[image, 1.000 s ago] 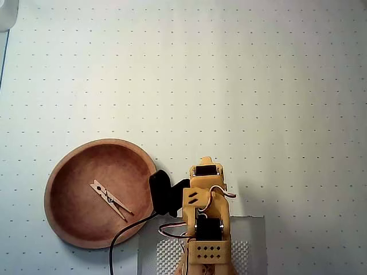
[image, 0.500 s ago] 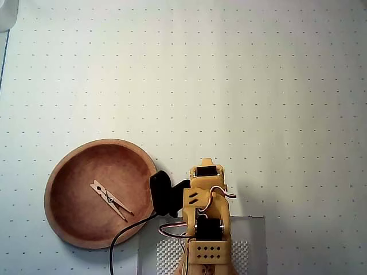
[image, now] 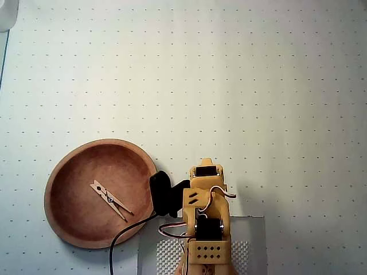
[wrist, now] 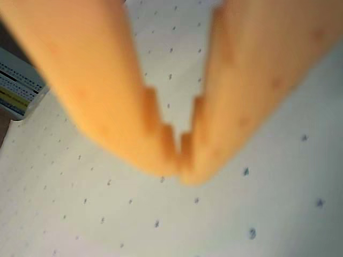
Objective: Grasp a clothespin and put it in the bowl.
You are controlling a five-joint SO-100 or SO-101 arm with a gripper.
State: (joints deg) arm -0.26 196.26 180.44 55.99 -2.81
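A light-tan wooden clothespin (image: pixel 111 200) lies inside the reddish-brown wooden bowl (image: pixel 63 172) at the lower left of the overhead view. My orange arm is folded at the bottom centre, to the right of the bowl. The gripper's tip shows at the front end of the arm there. In the wrist view the gripper (wrist: pixel 179 160) fills the frame, blurred, with its two orange fingers (wrist: pixel 107 91) touching at the tips and nothing between them, just above the dotted white mat. The bowl and clothespin do not show in the wrist view.
A white dotted mat (image: pixel 229 86) covers the table. A grey base plate (image: pixel 255 246) lies under the arm at the bottom edge. A black cable (image: pixel 123 235) runs past the bowl's right rim. A striped object (wrist: pixel 16 85) shows at the wrist view's left edge.
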